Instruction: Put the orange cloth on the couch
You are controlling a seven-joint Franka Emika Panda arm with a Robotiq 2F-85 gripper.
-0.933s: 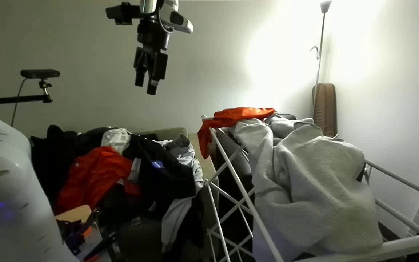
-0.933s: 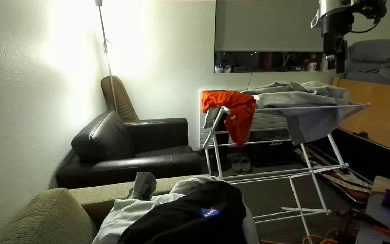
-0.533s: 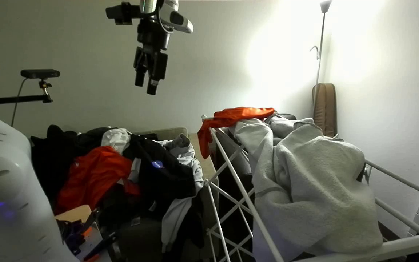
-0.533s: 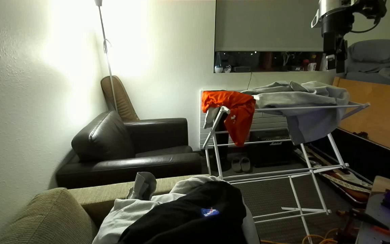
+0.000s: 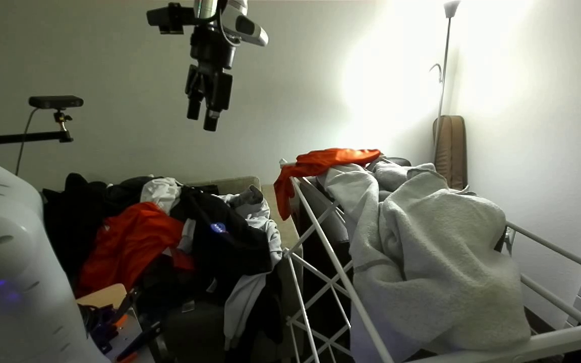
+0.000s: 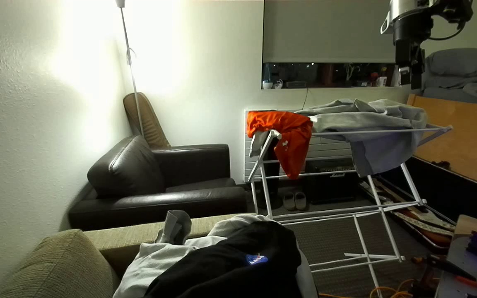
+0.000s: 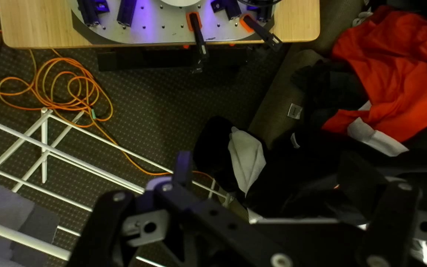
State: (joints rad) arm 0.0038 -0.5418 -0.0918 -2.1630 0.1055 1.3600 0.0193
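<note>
The orange cloth (image 5: 328,159) hangs over a top corner of the white drying rack, with one end drooping down the side. In an exterior view the same orange cloth (image 6: 298,140) shows a small white mark. Beyond the rack in that view, the dark, nearly black couch (image 6: 168,203) stands against the wall. High above the scene, away from the cloth, my gripper (image 5: 202,119) points down and touches nothing. Its fingers stand apart with no object between them; the wrist view shows the gripper (image 7: 269,167) spread wide over dark clothes far below. The orange cloth is out of the wrist view.
A grey-white sheet (image 5: 437,267) covers much of the drying rack (image 6: 371,215). A beige-green sofa (image 6: 56,256) bears a clothes pile with a larger red garment (image 7: 402,74). A floor lamp (image 5: 444,65) stands behind. Orange cable (image 7: 69,85) lies coiled near the robot's table (image 7: 298,26).
</note>
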